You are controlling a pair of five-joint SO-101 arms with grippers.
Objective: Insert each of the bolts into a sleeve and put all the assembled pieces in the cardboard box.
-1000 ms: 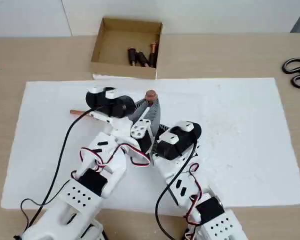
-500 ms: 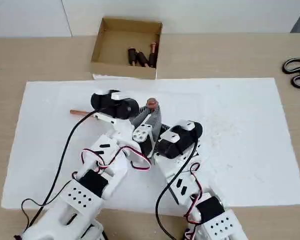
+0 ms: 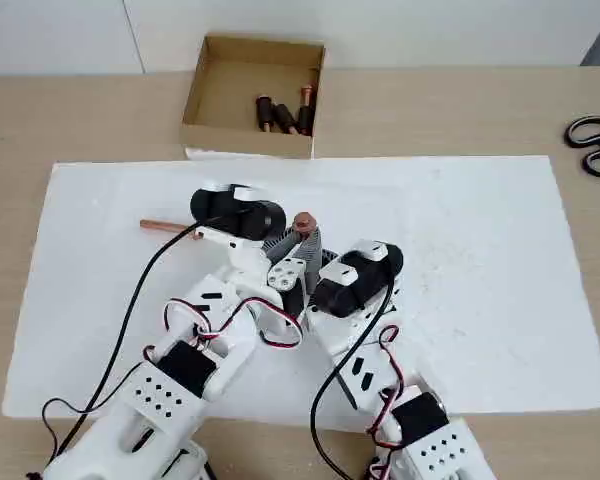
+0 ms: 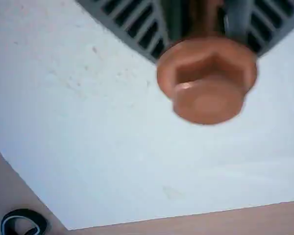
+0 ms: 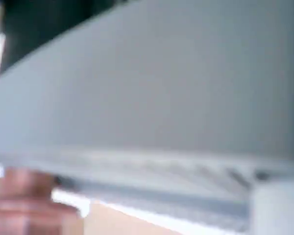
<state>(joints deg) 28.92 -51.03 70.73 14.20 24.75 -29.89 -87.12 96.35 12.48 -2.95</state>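
Overhead first: shows the left gripper [image 3: 301, 238] pinched narrow on a bolt [image 3: 302, 222], copper head pointing away from the arms, over the middle of the white sheet [image 3: 480, 260], nearer its far edge. Crowds the right arm [image 3: 355, 278] hard against it. Tucks the right gripper [image 3: 302, 285] under the wrist housings; cannot tell whether open, closed or holding a sleeve. Risks, by judgement, one wrist knocking the other and tipping the bolt off line, enough to jam it at a sleeve's mouth or drop it onto the sheet. Places a second bolt [image 3: 165, 226] loose toward the sheet's left edge, just beside a black cable [image 3: 130, 310]; could be swept or rolled by that cable, with the left wrist standing in the way of reaching it. Sets the cardboard box [image 3: 230, 90] at the table's [image 3: 80, 110] far edge, a few assembled pieces [image 3: 285, 115] in its right half. Puts scissors [image 3: 592, 143] well apart at the right edge.

Left wrist next: confirms grey ribbed fingers [image 4: 132, 24] closed on the shank just behind the hexagonal head, sheet beneath. Looks prone to pivot if pushed off axis.

Right wrist last: offers a broad grey surface [image 5: 161, 98] close against the lens and a copper patch at one corner, probably the bolt. Gives no help with alignment, so raises the chance of a blind miss.
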